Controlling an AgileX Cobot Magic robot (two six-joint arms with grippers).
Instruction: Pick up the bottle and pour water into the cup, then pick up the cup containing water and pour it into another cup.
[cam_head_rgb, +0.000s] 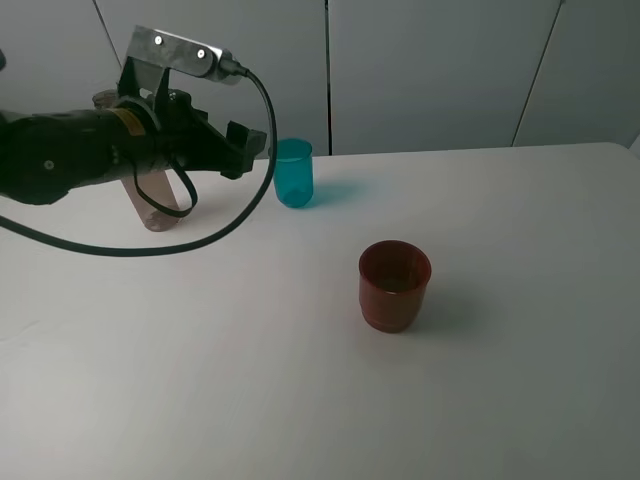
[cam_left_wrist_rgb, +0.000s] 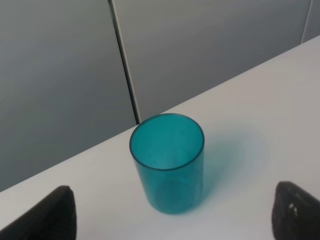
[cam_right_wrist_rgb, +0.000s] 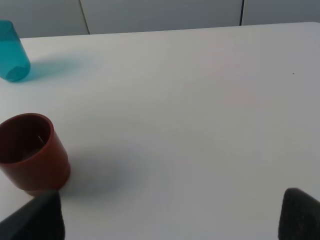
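Note:
The teal cup (cam_head_rgb: 293, 172) stands upright at the back of the white table (cam_head_rgb: 200, 380). It also shows in the left wrist view (cam_left_wrist_rgb: 167, 160) and looks empty. My left gripper (cam_head_rgb: 245, 152) is open and empty, just left of the teal cup and pointing at it; its fingertips (cam_left_wrist_rgb: 55, 212) show wide apart with the cup beyond them. The grey-tinted bottle (cam_head_rgb: 150, 210) stands behind my left arm, mostly hidden by it. The red cup (cam_head_rgb: 394, 285) stands mid-table, also in the right wrist view (cam_right_wrist_rgb: 32, 150). My right gripper (cam_right_wrist_rgb: 167, 220) is open and empty; it is out of the exterior view.
A black cable (cam_head_rgb: 230, 215) loops from my left wrist down over the table near the bottle. A grey panelled wall (cam_head_rgb: 430, 70) runs behind the table's far edge. White tabletop lies right of the red cup.

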